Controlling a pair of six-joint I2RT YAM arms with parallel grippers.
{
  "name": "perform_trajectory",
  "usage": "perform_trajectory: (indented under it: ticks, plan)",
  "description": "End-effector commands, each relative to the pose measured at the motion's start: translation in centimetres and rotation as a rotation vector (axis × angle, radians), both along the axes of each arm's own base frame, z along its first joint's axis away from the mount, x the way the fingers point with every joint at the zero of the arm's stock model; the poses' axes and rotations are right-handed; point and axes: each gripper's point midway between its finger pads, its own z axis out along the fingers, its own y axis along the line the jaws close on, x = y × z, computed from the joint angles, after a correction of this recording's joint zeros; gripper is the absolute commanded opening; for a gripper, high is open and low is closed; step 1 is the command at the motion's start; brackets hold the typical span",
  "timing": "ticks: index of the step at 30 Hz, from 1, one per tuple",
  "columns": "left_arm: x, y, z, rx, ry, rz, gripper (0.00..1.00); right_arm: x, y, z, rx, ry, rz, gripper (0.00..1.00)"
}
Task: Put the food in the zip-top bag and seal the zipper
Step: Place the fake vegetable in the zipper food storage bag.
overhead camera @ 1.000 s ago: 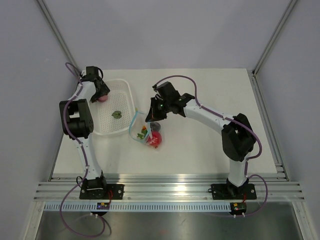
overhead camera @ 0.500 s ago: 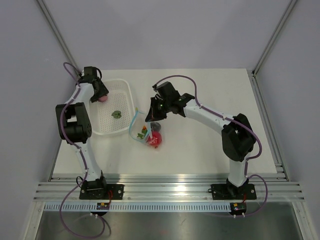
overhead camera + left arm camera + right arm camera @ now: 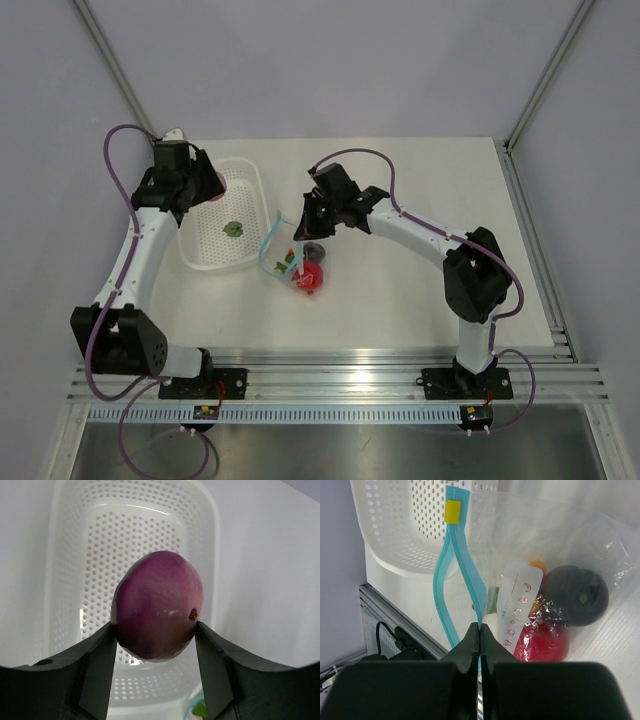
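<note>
My left pincer [image 3: 207, 182] hangs over the far end of the white perforated basket [image 3: 262, 203] in the upper left of the top view. It is partly open and pinches the pink roundish piece [image 3: 157, 605], one finger [image 3: 100, 657] on each side. The wrist view shows the piece lifted clear of the basket floor. The green leafy piece [image 3: 233, 229] lies alone on that floor, nearer the basket's middle.

My right pincer [image 3: 300, 232] sits at the centre of the top view, just right of the basket. Its jaws are pressed together on the zipper [image 3: 466, 570]. That light blue strip rises toward the top of the wrist view and splits into two bands, so the mouth gapes there. A yellow slider [image 3: 452, 511] sits at the strip's upper end, in front of the basket wall.

The zip-top bag [image 3: 298, 268] lies on the table [image 3: 400, 290] below my right pincer, its mouth edge touching or nearly touching the basket's rim. Through the clear plastic I see the red roundish piece [image 3: 542, 640], a dark round piece [image 3: 575, 595] above it, an orange bit [image 3: 537, 565] and a white printed card [image 3: 517, 605] leaning across them.
</note>
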Motion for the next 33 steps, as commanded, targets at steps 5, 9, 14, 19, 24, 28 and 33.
perform_trajectory:
  ticks: [5,9,14,19,24,28,33]
  plan:
    - [-5.2,-6.5,3.3,-0.026,-0.048,-0.279,0.38,1.6,0.5,5.4,0.084,-0.097,-0.037,0.00]
    - [-7.9,-8.4,3.7,-0.054,-0.033,-0.377,0.38,1.7,0.6,5.4,0.089,-0.096,-0.039,0.00]
    - [-10.5,-10.8,2.8,-0.102,-0.009,-0.521,0.38,1.6,0.6,5.2,0.089,-0.089,-0.037,0.00]
    - [-12.4,-13.5,0.8,-0.207,0.047,-0.677,0.38,1.3,0.6,5.4,0.100,-0.086,-0.031,0.00]
    - [-12.4,-15.1,-1.2,-0.267,0.105,-0.711,0.38,1.0,0.5,5.8,0.106,-0.088,-0.022,0.00]
    - [-12.1,-16.7,-2.0,-0.304,0.126,-0.744,0.38,0.5,0.6,6.5,0.129,-0.088,-0.001,0.00]
    - [-11.5,-18.0,-3.7,-0.313,0.177,-0.762,0.38,-0.2,0.2,7.5,0.135,-0.096,0.017,0.00]
